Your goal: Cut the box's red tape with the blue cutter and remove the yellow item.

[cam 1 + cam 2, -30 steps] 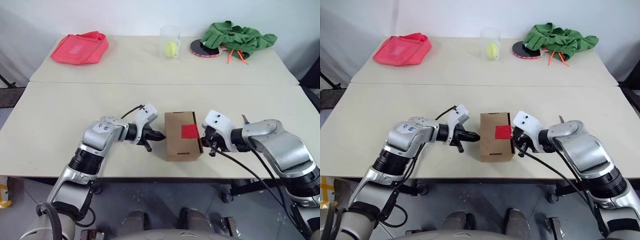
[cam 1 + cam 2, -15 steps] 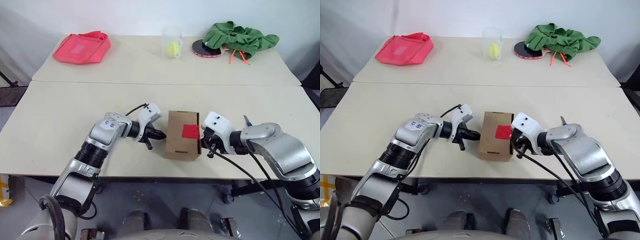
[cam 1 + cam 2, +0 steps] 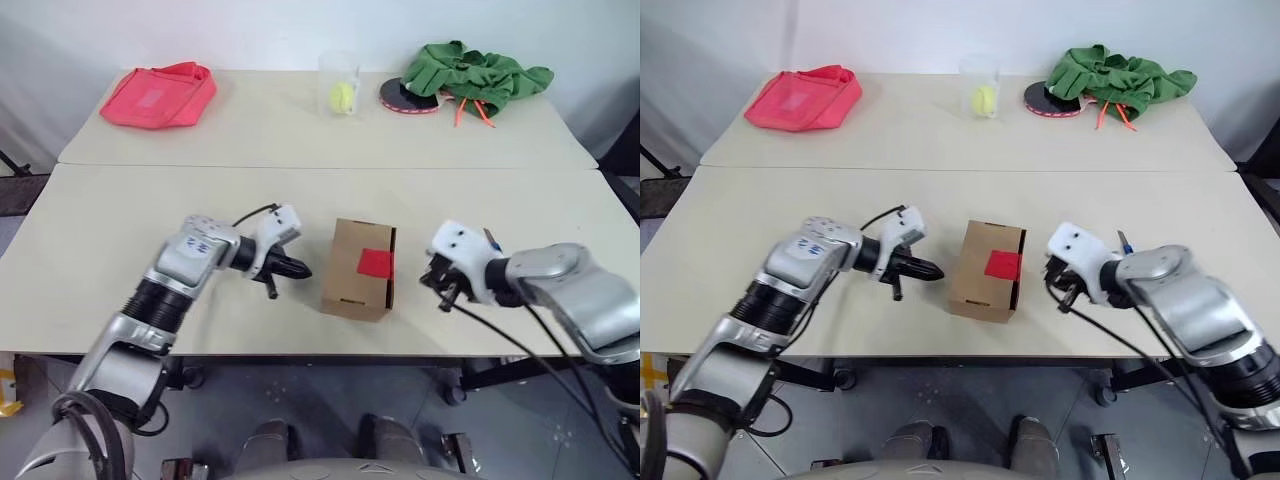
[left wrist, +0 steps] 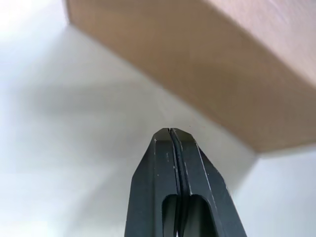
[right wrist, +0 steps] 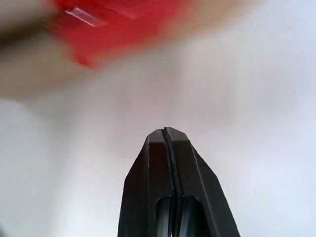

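Observation:
The brown cardboard box (image 3: 352, 280) stands closed near the table's front edge, between my two arms. The red tape (image 3: 375, 262) is a square patch on top of it, toward its right side. My left gripper (image 3: 303, 270) is shut and empty. It points at the box's left side with a small gap, and that brown wall (image 4: 197, 64) looms close in the left wrist view. My right gripper (image 3: 441, 292) is shut and empty too, a short way off the box's right side. A bit of the blue cutter (image 3: 491, 240) shows on the table behind my right wrist. The yellow item shows in part at the lower left edge of both eye views.
At the back lie a red-pink cloth bag (image 3: 160, 95), a clear cup (image 3: 340, 75) with a yellow-green ball in it, and a green cloth (image 3: 480, 72) over a black disc with a red rim (image 3: 405, 100). A seam (image 3: 320, 167) joins the two tables.
Both grippers have drawn away sideways from the box, the left one to the left and the right one to the right. Both stayed shut.

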